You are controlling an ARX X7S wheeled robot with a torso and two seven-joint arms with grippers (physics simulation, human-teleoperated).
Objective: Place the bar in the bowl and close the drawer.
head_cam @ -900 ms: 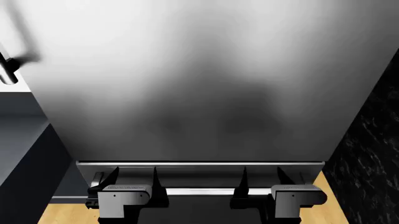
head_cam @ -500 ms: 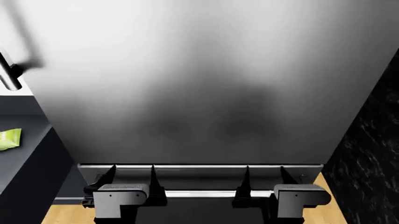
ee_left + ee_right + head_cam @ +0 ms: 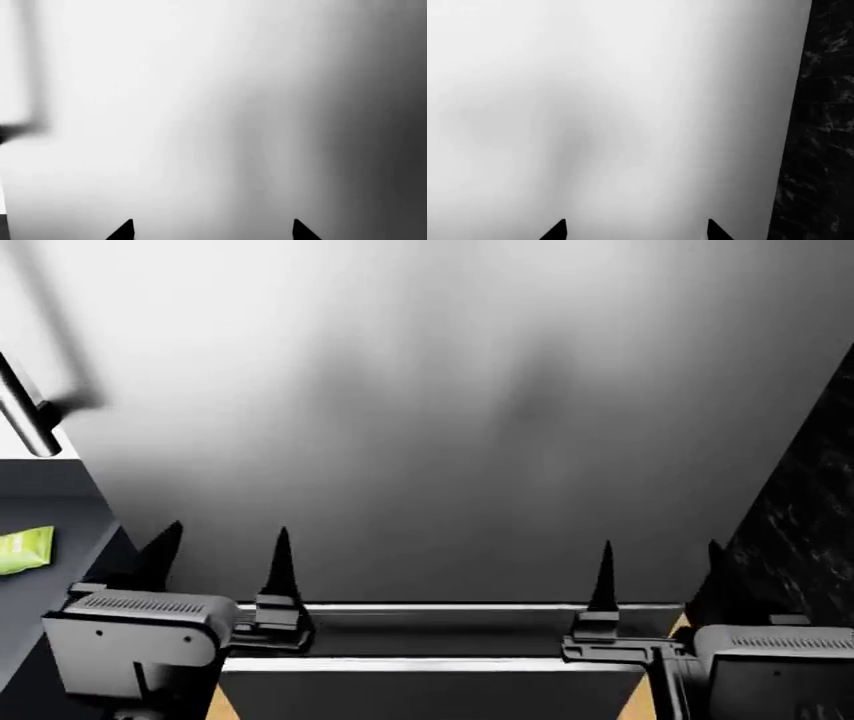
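The bar (image 3: 24, 548), a small lime-green packet, lies at the far left edge of the head view on the dark inside of what looks like the drawer (image 3: 60, 505). The bowl is out of view. My left gripper (image 3: 224, 552) is open, fingertips pointing at a big steel door, to the right of the bar and apart from it. My right gripper (image 3: 659, 565) is open too, near the door's right side. Both wrist views show only open fingertips, left gripper (image 3: 212, 230) and right gripper (image 3: 636, 230), facing bare steel with nothing between them.
A wide brushed-steel door (image 3: 441, 420) fills the view straight ahead, with a steel bar handle (image 3: 27, 418) at its left. A black marbled wall (image 3: 801, 500) stands at the right. Wooden floor (image 3: 216, 702) shows below.
Both grippers have risen and come closer in the head view, standing wider apart. The view has shifted, and the bar has come into sight at the left edge.
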